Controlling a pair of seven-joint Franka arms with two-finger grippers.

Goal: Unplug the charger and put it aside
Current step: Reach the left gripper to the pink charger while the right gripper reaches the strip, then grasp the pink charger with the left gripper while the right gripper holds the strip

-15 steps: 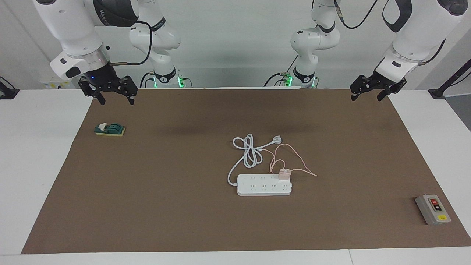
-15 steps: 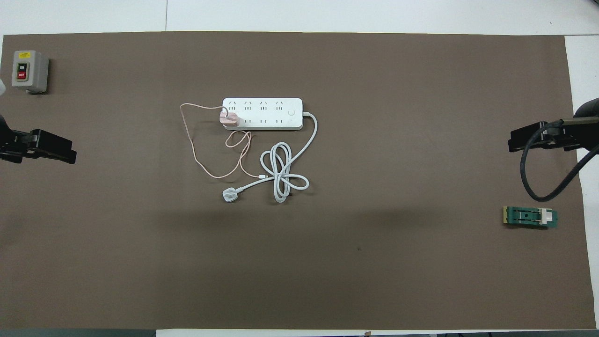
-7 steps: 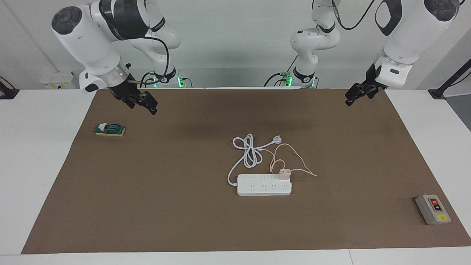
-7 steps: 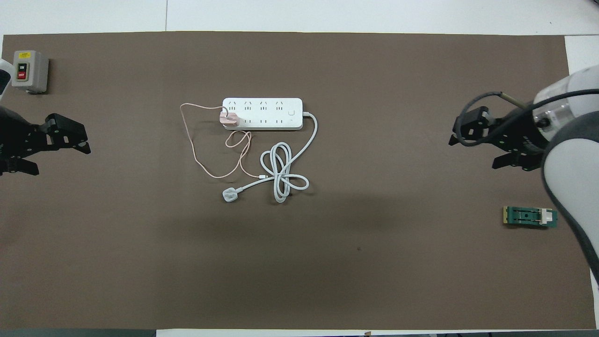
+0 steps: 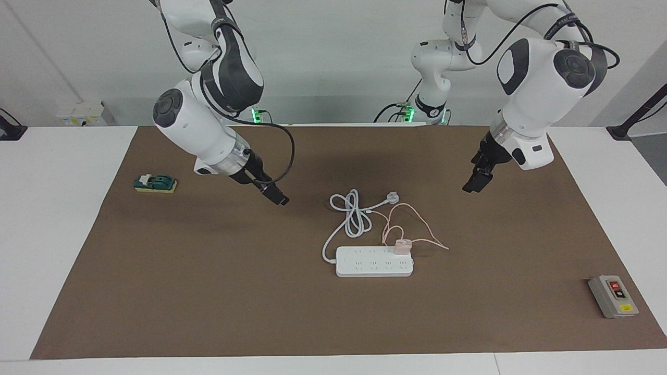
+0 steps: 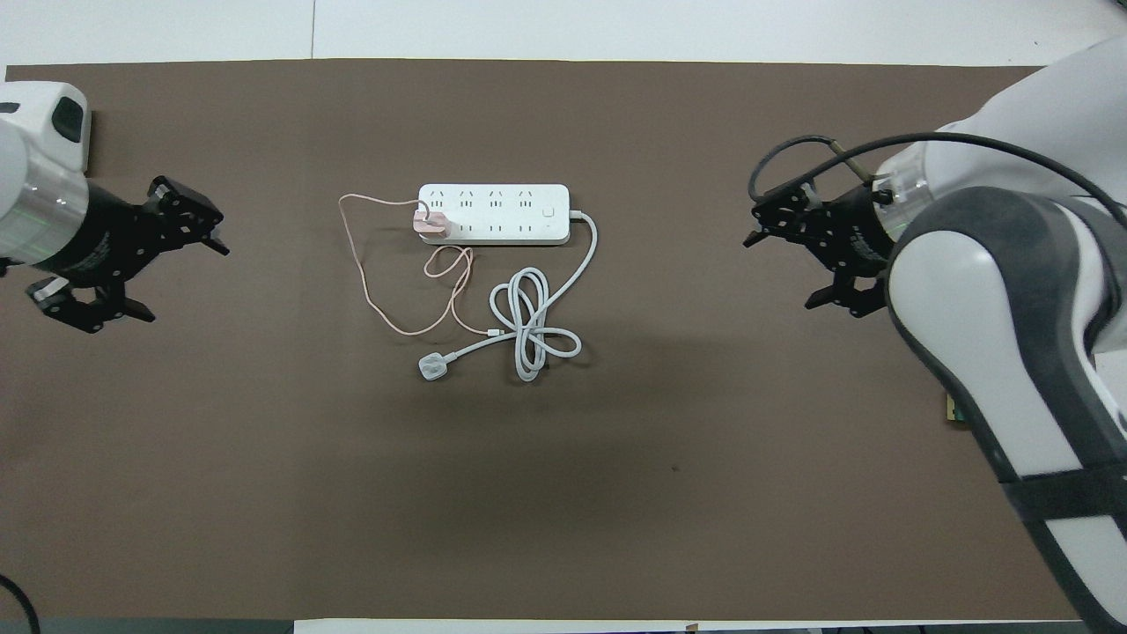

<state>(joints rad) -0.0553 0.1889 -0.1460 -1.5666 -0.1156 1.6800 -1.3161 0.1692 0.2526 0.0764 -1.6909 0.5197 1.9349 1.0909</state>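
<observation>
Overhead view: charger [image 6: 430,224] in unlabelled pwr strip [image 6: 493,214].

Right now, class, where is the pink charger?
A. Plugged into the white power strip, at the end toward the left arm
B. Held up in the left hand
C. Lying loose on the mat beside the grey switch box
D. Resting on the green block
A: the charger sits in an end socket of the power strip, and both hands hang in the air away from it.
</observation>
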